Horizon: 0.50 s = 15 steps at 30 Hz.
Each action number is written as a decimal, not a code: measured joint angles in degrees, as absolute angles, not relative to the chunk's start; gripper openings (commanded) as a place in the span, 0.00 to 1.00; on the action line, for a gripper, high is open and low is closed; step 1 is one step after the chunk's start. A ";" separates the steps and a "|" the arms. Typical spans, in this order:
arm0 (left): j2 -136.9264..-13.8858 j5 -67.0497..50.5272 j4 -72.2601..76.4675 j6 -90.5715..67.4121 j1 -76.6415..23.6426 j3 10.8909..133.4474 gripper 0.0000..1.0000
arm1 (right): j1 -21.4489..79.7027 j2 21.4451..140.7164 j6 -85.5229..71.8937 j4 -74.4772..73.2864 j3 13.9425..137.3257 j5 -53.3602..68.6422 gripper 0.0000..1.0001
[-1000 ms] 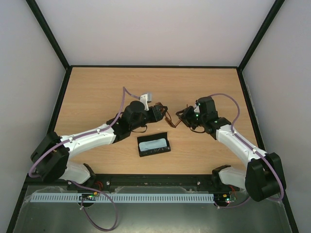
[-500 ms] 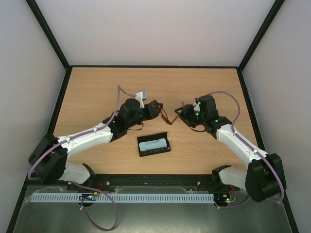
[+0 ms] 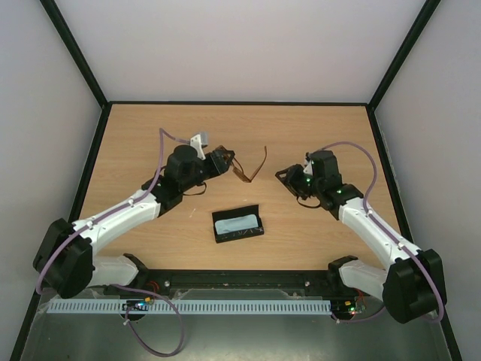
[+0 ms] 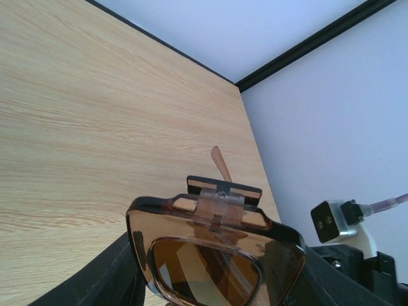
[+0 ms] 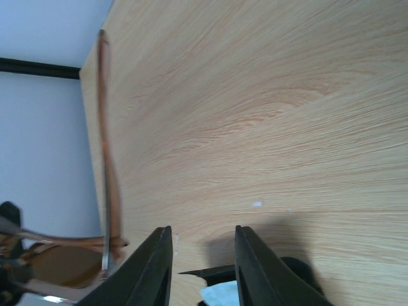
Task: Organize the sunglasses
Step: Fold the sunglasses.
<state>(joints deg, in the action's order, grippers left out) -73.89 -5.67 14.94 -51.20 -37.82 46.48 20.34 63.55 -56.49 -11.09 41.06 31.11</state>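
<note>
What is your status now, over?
Left gripper jaws shut on sunglasses, one temple unfolded. Right gripper jaws open, empty. Nothing blocks the open case.

Translucent brown sunglasses (image 4: 213, 255) with amber lenses, black case (image 3: 239, 237), pale blue-grey cloth (image 3: 236, 223), light wood-grain table (image 3: 150, 143) with black edging, lilac cable (image 3: 350, 144)

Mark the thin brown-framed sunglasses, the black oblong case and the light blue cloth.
thin brown-framed sunglasses (image 4: 213, 255): left wrist view, on the brown lens.
black oblong case (image 3: 234, 211): top external view, on its far black edge.
light blue cloth (image 3: 237, 224): top external view, its middle, inside the case.
</note>
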 measured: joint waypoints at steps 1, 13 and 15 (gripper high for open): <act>-73.54 -6.04 14.55 -51.05 -37.47 46.48 0.48 | 20.29 63.59 -56.29 -11.20 40.71 30.79 0.26; -72.71 -14.28 11.94 -50.46 -37.23 46.54 0.48 | 20.21 69.52 -52.01 -13.21 44.82 25.87 0.20; -72.75 -15.14 12.36 -50.65 -37.28 46.52 0.47 | 20.27 70.35 -51.64 -13.06 46.17 26.13 0.19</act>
